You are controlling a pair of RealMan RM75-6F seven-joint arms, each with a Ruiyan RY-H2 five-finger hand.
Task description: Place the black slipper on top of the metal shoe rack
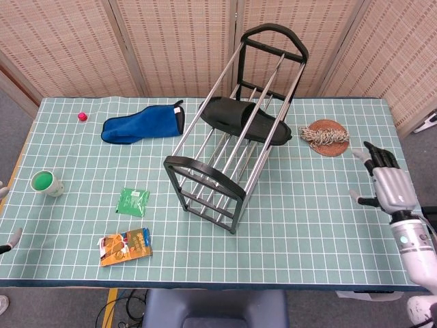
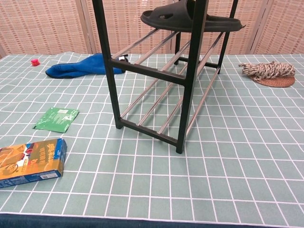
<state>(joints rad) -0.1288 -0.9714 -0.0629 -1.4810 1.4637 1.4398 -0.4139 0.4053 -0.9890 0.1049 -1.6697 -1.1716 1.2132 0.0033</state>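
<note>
The black slipper (image 1: 244, 121) lies on the middle rails of the metal shoe rack (image 1: 229, 147), which stands at the table's middle. In the chest view the slipper (image 2: 190, 19) rests across the rack's (image 2: 190, 80) middle bars, touched by no hand. My right hand (image 1: 386, 183) hangs over the table's right edge, well away from the rack, fingers apart and holding nothing. The chest view does not show it. A small part of my left hand (image 1: 5, 240) shows at the far left edge; its state is unclear.
A blue cloth (image 1: 142, 125) lies at the back left, with a small red object (image 1: 82, 116) beyond it. A green cup (image 1: 46, 182), green packet (image 1: 132, 201) and snack box (image 1: 125, 246) sit left of the rack. A rope coil on a mat (image 1: 326, 133) lies at the right.
</note>
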